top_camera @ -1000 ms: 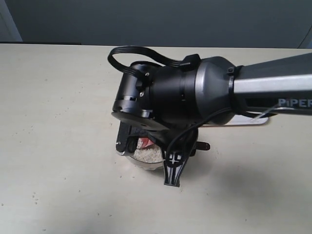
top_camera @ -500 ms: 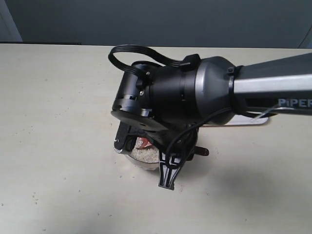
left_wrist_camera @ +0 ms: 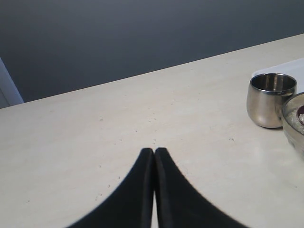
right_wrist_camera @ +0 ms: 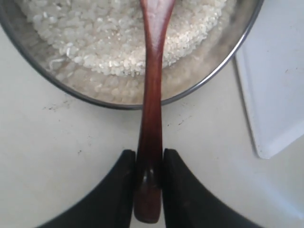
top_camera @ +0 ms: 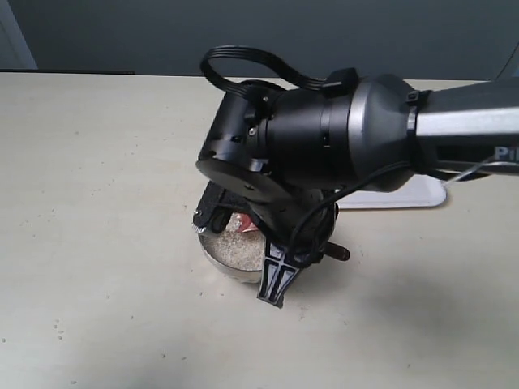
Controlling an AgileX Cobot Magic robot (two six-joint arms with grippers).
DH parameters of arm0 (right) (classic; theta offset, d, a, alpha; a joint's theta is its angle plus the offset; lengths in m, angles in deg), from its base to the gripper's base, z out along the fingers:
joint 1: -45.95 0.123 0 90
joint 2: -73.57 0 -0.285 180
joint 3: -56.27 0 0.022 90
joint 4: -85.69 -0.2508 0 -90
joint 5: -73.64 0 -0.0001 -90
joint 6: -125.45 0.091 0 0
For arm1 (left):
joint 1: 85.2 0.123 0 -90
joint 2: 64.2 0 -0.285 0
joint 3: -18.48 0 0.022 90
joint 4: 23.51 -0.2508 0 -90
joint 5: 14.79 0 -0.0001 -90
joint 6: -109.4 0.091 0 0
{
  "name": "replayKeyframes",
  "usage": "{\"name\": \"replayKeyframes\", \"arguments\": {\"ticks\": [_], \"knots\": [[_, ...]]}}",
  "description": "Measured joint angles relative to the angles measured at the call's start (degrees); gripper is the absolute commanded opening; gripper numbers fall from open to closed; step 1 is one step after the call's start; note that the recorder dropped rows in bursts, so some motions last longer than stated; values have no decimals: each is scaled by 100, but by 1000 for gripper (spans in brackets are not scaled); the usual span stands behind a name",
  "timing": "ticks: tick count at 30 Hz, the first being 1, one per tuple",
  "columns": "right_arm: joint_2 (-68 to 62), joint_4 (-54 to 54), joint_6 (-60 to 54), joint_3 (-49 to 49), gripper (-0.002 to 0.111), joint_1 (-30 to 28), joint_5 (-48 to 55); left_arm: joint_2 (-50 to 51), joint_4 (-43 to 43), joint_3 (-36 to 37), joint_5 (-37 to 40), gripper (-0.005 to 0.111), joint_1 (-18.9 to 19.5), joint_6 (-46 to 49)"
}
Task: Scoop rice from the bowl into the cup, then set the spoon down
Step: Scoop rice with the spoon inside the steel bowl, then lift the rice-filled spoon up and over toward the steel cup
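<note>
My right gripper (right_wrist_camera: 149,159) is shut on the end of the dark reddish-brown spoon's (right_wrist_camera: 152,95) handle. The handle crosses the rim of the steel bowl (right_wrist_camera: 71,88) and runs over the rice (right_wrist_camera: 95,38); its head is cut off by the frame edge. In the exterior view the right arm hangs over the bowl (top_camera: 217,261), with rice (top_camera: 239,250) showing, one finger (top_camera: 274,285) in front and the spoon's end (top_camera: 337,253) poking out. The steel cup (left_wrist_camera: 270,99) stands beside the bowl (left_wrist_camera: 295,126), hidden in the exterior view. My left gripper (left_wrist_camera: 154,151) is shut, empty, over bare table.
A flat white tray (top_camera: 405,194) lies to the right of the bowl and cup; its corner (right_wrist_camera: 275,95) is close to the bowl's rim. Something reddish (top_camera: 243,223) shows at the far side of the bowl. A few stray grains dot the table (top_camera: 97,243).
The right arm has shifted right and turned, uncovering more of the bowl and rice. Its front finger has swung a little left.
</note>
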Motion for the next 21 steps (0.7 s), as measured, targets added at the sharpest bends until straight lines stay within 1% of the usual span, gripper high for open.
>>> {"name": "replayKeyframes", "arguments": {"ticks": [4,7,16,21], "knots": [[9,-105,47,0,-1,-38,0,0,0,0,0,1,0,0],[9,-295,58,0,-1,-218,0,0,0,0,0,1,0,0],[185,-383,70,0,-1,-532,0,0,0,0,0,1,0,0],[322,-421,70,0,-1,-745,-184,0,0,0,0,1,0,0]]}}
